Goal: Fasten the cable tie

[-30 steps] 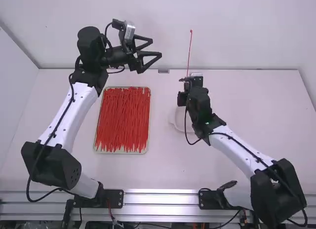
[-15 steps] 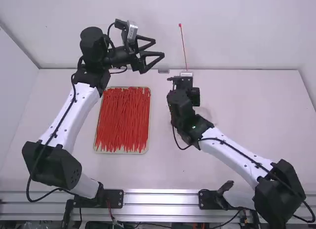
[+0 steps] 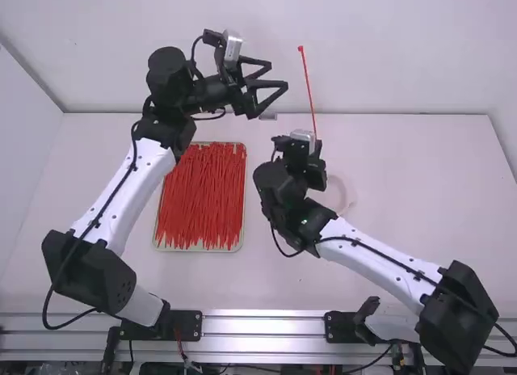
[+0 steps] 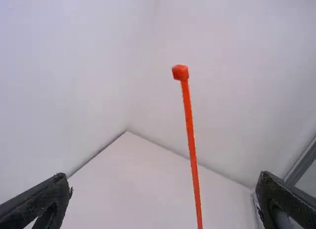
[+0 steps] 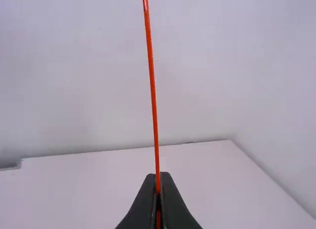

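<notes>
While the right gripper pinches the thin red plastic cable tie upright, its head points to 12 o'clock | left gripper spread wide, empty | tie near, at its 3 o'clock, high view

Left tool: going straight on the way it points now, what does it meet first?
Probably the red cable tie, held upright by the right tool; it stands centred ahead of the open left tool, though depth is unclear.
</notes>
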Controlling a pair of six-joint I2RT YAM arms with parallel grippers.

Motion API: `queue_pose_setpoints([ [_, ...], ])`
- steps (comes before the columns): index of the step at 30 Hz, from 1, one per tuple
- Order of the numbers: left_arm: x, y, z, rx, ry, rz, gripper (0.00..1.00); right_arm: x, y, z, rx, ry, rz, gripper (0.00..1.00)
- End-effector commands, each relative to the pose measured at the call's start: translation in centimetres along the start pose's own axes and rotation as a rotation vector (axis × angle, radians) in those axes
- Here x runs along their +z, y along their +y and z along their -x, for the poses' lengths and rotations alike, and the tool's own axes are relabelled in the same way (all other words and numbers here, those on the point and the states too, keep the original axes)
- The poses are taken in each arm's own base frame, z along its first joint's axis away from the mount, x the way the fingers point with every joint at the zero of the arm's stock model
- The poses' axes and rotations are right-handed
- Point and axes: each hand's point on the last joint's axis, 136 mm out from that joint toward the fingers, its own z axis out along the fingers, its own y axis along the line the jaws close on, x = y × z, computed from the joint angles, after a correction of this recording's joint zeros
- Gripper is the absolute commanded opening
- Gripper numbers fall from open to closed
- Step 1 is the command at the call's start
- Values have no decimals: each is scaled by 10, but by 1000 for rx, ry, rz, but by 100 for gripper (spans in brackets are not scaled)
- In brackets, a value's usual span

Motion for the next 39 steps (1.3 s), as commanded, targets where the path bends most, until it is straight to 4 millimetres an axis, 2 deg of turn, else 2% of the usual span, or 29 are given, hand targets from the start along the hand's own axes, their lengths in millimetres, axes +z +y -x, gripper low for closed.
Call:
queue_pose_setpoints([
  [1, 4, -2, -2, -62, -6, -7, 99, -3, -10, 14, 39, -8, -55, 0],
  [13, 8, -11, 5, -73, -31, -33, 99, -20, 4, 18, -7, -26, 13, 0],
  [16, 9, -11, 5, -73, -35, -28, 99, -21, 5, 18, -7, -28, 18, 0],
  [17, 9, -5, 6, -81, -48, 8, 99, -25, 8, 19, -8, -32, 32, 0],
  [20, 11, -7, 6, -81, -49, 4, 100, -28, 13, 19, -10, -36, 56, 0],
  [22, 11, -7, 6, -80, -49, 4, 96, -30, 16, 20, -10, -39, 75, 0],
  [24, 11, -7, 6, -80, -49, 4, 87, -29, 17, 20, -9, -39, 83, 0],
  [37, 11, -1, 8, -83, -62, 35, 63, -29, 18, 20, -10, -39, 87, 0],
  [39, 11, -1, 8, -83, -62, 35, 49, -29, 18, 20, -10, -39, 87, 0],
])
